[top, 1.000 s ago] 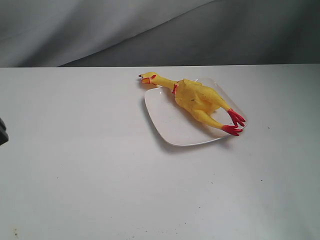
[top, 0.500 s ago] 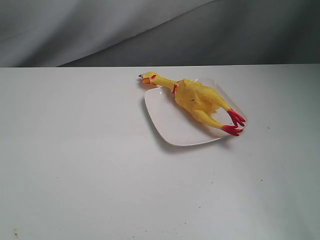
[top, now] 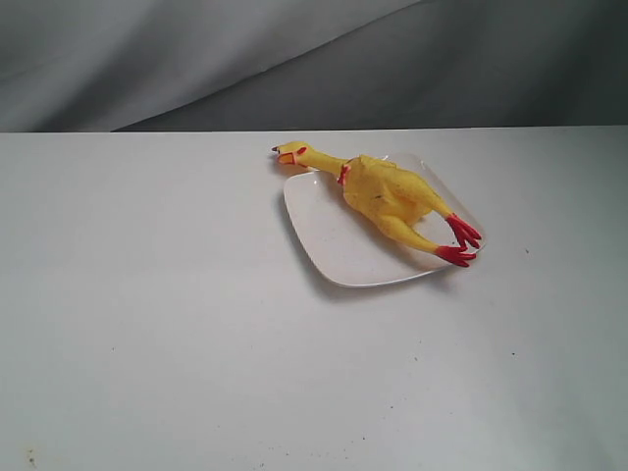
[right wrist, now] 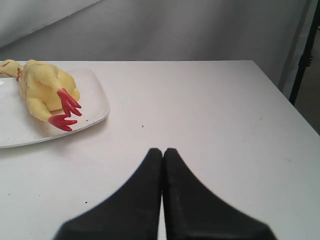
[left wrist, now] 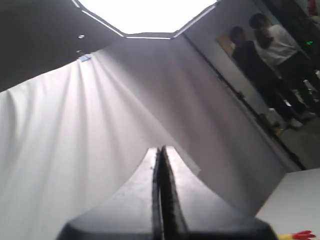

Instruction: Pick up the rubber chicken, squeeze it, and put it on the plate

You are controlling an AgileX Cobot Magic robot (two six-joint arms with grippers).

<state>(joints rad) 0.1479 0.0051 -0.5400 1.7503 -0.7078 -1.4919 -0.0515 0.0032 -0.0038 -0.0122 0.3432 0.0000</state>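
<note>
The yellow rubber chicken (top: 388, 196) lies across the white square plate (top: 334, 240), its head and beak hanging over the far left rim and its red feet near the right corner. The right wrist view shows the chicken (right wrist: 42, 90) on the plate (right wrist: 92, 107) from the feet end, well away from my right gripper (right wrist: 163, 150), which is shut and empty over the bare table. My left gripper (left wrist: 160, 148) is shut and empty, pointing up at the grey backdrop; a bit of the chicken's red feet (left wrist: 300, 234) shows at that view's corner. Neither gripper appears in the exterior view.
The white table (top: 147, 324) runs wide around the plate. Its right edge (right wrist: 287, 100) shows in the right wrist view with a dark stand beyond. A grey cloth backdrop (top: 294, 59) hangs behind. People (left wrist: 270, 55) stand far off.
A dark piece of the left arm seen at the exterior view's left edge one second ago has gone out of view. The chicken and plate have not moved.
</note>
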